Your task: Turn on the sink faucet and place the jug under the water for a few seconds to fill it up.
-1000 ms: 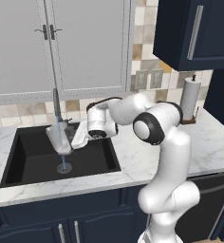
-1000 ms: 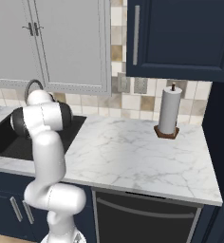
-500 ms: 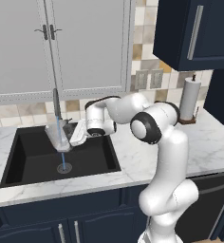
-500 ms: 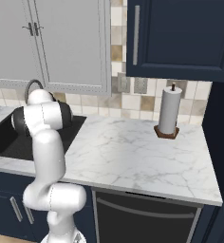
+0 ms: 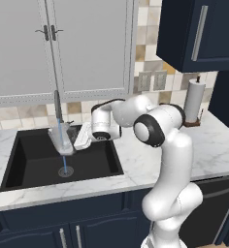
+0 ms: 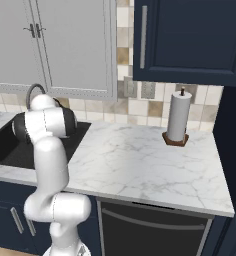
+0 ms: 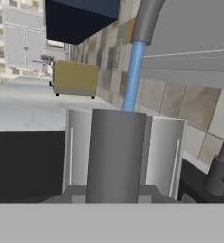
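Jug hangs tilted over the black sink, our tool pinching its handle from the right, so the water from the faucet drops straight into its open mouth.

The sink faucet and jug crowd the sink's back edge; its front stays open.

The jug is pale translucent plastic, smooth. The sink faucet is matt grey metal. The sink is matt black, set in glossy white veined marble counter.
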Tool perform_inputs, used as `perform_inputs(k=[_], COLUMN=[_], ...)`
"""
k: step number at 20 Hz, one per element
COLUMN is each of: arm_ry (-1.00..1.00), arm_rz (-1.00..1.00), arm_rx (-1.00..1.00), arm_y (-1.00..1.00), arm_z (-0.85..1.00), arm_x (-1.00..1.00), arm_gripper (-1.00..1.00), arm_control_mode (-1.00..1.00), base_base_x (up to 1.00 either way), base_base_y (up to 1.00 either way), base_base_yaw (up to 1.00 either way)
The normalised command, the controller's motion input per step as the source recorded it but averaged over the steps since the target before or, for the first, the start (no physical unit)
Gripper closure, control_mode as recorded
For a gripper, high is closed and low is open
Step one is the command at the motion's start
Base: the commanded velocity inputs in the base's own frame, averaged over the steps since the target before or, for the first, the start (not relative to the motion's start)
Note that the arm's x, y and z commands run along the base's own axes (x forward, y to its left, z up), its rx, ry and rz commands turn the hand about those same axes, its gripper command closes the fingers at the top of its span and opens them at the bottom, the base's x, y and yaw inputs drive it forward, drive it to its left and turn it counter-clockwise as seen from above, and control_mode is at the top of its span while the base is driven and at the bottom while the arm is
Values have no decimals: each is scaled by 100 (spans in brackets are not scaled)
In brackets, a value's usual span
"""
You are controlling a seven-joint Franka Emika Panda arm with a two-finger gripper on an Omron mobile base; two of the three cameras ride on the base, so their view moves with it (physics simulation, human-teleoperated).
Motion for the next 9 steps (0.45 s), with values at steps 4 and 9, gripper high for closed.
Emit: perform_inputs(k=[4, 9], arm_ry=[0, 1], arm_rz=[0, 0], arm_rx=[0, 0], arm_y=[0, 9], arm_z=[0, 0], arm_x=[0, 3], arm_gripper=[100, 100], arm_control_mode=[-100, -100], base_base_x=[0, 0], base_base_y=[0, 0], base_base_yaw=[0, 0])
